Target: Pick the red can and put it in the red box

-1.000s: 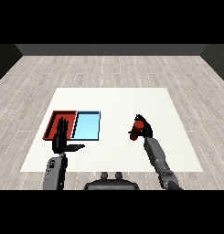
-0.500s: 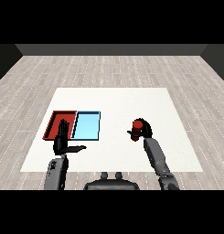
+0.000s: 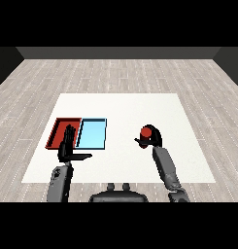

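Red can (image 3: 146, 132); red tray (image 3: 58, 129); light blue tray (image 3: 92, 134); white table (image 3: 120, 107).

Matt white table (image 3: 125, 104) sits on pale wood-plank floor (image 3: 115, 73), while the red tray (image 3: 56, 131) and light blue tray (image 3: 93, 133) look smooth, plasticky.

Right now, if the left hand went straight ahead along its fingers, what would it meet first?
Probably the red tray. The left hand is open, fingers pointing away across the table, their tips already overlapping the tray's far part in the head view. Its height above the tray is unclear.
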Controlling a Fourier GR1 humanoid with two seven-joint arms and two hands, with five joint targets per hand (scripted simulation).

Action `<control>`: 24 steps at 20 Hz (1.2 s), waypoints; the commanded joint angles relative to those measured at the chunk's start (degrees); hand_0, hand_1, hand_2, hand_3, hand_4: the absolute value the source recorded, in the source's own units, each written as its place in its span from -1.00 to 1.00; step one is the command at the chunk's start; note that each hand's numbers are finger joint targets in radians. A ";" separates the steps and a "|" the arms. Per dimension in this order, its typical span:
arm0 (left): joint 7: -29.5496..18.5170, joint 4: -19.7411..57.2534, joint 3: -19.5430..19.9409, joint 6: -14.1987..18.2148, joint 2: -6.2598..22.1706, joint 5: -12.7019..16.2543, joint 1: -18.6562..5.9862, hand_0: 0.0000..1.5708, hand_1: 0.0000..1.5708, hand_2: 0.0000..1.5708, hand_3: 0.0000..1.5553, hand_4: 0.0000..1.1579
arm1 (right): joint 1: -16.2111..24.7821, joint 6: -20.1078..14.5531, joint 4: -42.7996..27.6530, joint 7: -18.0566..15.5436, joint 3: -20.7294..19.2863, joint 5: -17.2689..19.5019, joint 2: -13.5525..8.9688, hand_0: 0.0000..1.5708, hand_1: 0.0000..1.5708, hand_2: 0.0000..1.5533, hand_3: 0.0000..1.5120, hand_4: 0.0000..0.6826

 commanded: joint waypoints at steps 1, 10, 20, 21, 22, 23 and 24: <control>-0.31 0.26 -0.96 1.46 -0.11 -2.82 0.39 -1.00 -1.00 -1.00 -1.00 -1.00 | 3.58 0.95 -9.81 3.72 0.32 -1.39 -1.21 0.83 0.83 0.85 0.86 0.92; 6.27 -0.70 -10.60 2.40 -3.01 -2.60 -2.99 -1.00 -1.00 -1.00 -1.00 -1.00 | 6.87 0.22 -20.06 7.33 2.41 -1.43 0.07 0.81 0.81 0.85 0.87 0.90; 7.05 7.97 -21.35 12.40 -3.03 -0.68 -10.80 -1.00 -1.00 -1.00 -1.00 -1.00 | -1.76 -18.47 -15.35 5.65 18.41 -5.44 3.98 0.83 0.83 0.86 0.89 0.93; 6.36 10.46 -24.20 15.75 -3.03 1.62 -14.59 -1.00 -1.00 -1.00 -1.00 -1.00 | -2.65 -14.68 -14.74 7.37 14.53 -3.48 3.98 0.81 0.81 0.86 0.88 0.94; 9.19 6.78 -23.38 14.96 -3.03 2.66 -13.93 -1.00 -1.00 -1.00 -1.00 -1.00 | 1.07 -19.14 -17.11 3.64 20.80 -6.24 3.99 0.79 0.79 0.85 0.88 0.91; 5.37 10.37 -26.67 16.24 -3.03 2.52 -12.87 -1.00 -1.00 -1.00 -1.00 -1.00 | 0.71 -13.69 -14.71 2.93 15.13 -2.83 3.99 0.80 0.80 0.84 0.87 0.89; 6.93 10.46 -28.03 18.95 -3.03 3.11 -15.80 -1.00 -1.00 -1.00 -1.00 -1.00 | 0.64 -16.30 -18.33 5.80 17.93 -3.69 3.99 0.79 0.79 0.83 0.87 0.88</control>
